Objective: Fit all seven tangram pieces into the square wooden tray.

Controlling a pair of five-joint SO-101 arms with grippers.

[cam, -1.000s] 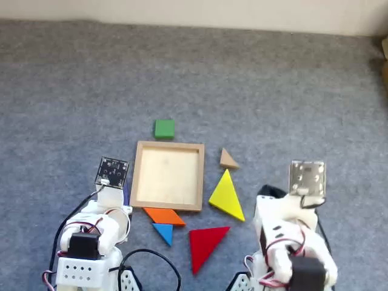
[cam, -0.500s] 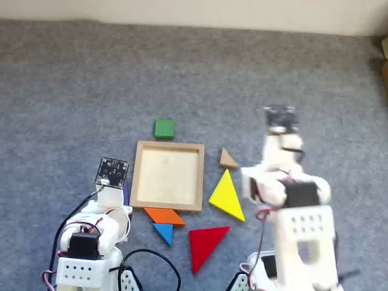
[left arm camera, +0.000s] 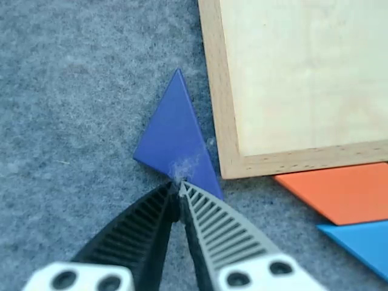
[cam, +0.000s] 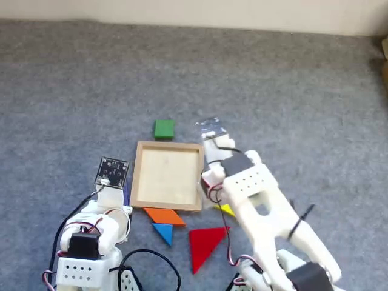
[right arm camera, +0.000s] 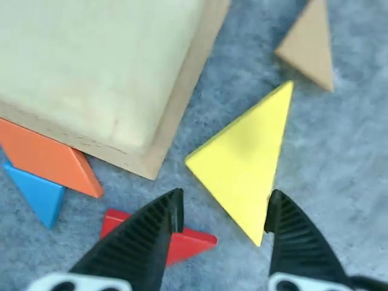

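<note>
Left wrist view: my left pincer (left arm camera: 180,189), pressed together, tips at a dark blue triangle (left arm camera: 176,136) just beside the tray (cam: 167,173), pale wood, centre frame from above. Right wrist view: my right pincer (right arm camera: 225,194) spread astride the yellow triangle (right arm camera: 245,163).

— Where do your cameras sit?
— One hangs high above the carpet (cam: 291,85), facing down over both my arms. One sits close behind my left fingers (left arm camera: 224,233), another behind my right fingers (right arm camera: 291,236), each looking past them.
— What's shared?
— The tray (cam: 134,176) (left arm camera: 212,91) (right arm camera: 188,73) rim and orange piece (cam: 163,215) (left arm camera: 345,191) (right arm camera: 42,154), just ahead of both.
</note>
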